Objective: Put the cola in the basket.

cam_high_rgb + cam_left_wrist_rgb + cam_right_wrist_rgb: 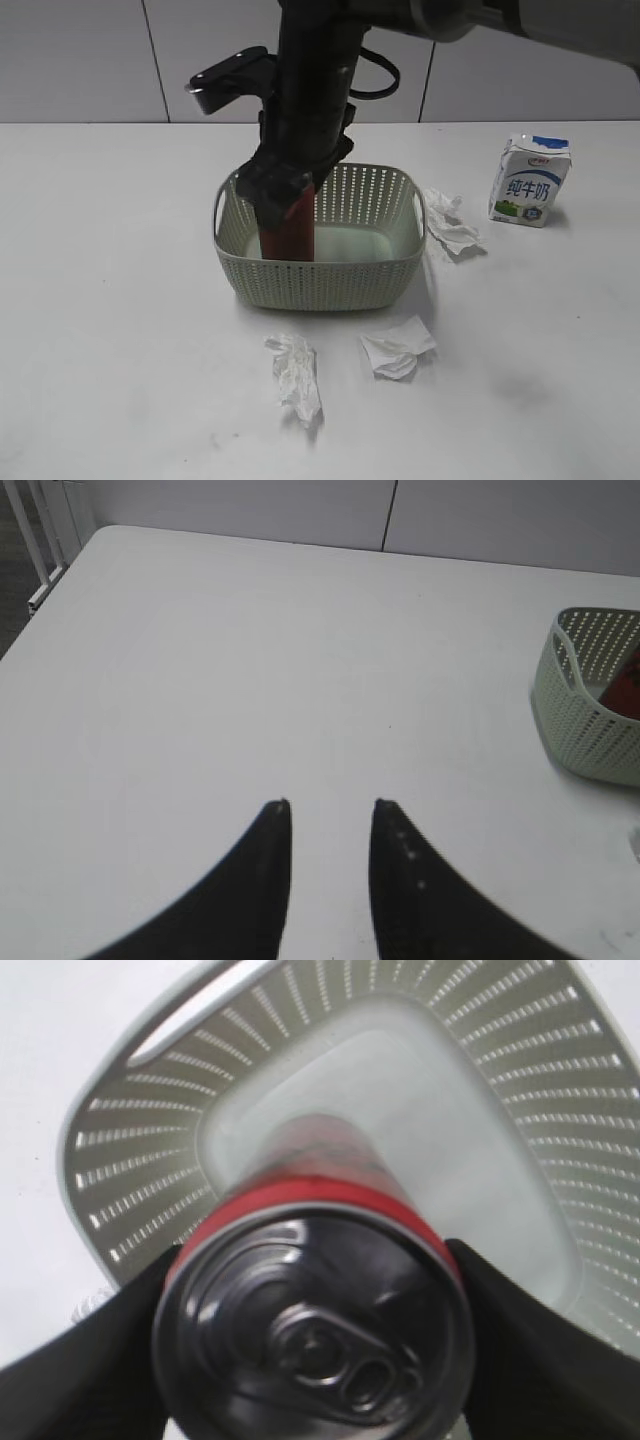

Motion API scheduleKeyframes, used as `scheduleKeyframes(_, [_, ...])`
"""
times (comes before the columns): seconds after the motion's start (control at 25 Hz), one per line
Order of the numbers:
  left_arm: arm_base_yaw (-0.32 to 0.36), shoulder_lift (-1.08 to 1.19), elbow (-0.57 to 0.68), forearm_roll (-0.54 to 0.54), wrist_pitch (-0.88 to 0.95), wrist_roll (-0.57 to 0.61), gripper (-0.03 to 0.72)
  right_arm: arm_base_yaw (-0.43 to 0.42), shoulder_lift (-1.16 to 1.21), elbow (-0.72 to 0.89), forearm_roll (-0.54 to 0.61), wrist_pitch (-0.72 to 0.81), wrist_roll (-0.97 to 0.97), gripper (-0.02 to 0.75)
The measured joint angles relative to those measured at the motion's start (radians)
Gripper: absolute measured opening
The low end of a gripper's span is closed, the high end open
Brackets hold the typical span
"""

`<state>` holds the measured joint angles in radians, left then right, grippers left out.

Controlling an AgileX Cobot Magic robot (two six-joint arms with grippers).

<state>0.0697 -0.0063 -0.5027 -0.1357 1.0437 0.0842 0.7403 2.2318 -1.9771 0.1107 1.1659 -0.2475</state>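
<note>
Closest to the exterior camera are two crumpled tissues on the white worktop (100,330), a long twisted one (296,377) and a flatter one (397,348) just to its right, both in front of the basket (330,280). A third tissue wad (448,225) sits right beside the basket's right wall, and a white-and-blue milk carton (530,180) stands upright further right, well apart from everything else.

So the cola (288,228) is inside the basket, upright, in the left part of it, with its base at or very near the basket floor (can't tell for sure if it's touching). The right tool (285,195) comes straight down from above and is pinching the can near its top. The right wrist view shows this nicely: you look down on the silver lid and pull tab of the can (315,1335), red rim around it, with a dark finger (90,1370) pressed against either side, and the basket's pale bottom and perforated walls (150,1150) spread out below. One handle slot shows at the upper left there.

The left tool (328,810) is off on its own, hovering over bare worktop well to the left of the basket. Its two dark fingers are spread with a gap between the tips and nothing in it. A corner of the basket (585,740) peeks in at the right edge of that view, with a bit of red showing inside.
</note>
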Motion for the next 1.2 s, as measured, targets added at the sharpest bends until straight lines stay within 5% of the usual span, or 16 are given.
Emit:
scheduleKeyframes(0.12, [0.0, 0.0, 0.0, 0.0, 0.0, 0.0, 0.217, 0.0, -0.019, 0.0, 0.002, 0.003, 0.0, 0.65])
scheduleKeyframes(0.48, [0.0, 0.0, 0.0, 0.0, 0.0, 0.0, 0.217, -0.046, -0.184, 0.0, 0.009, 0.009, 0.068, 0.666])
scheduleKeyframes(0.8, [0.0, 0.0, 0.0, 0.0, 0.0, 0.0, 0.217, -0.329, -0.308, 0.036, 0.006, 0.021, 0.147, 0.657])
scheduleKeyframes(1.2, [0.0, 0.0, 0.0, 0.0, 0.0, 0.0, 0.217, -0.676, -0.51, 0.356, -0.001, 0.023, 0.171, 0.626])
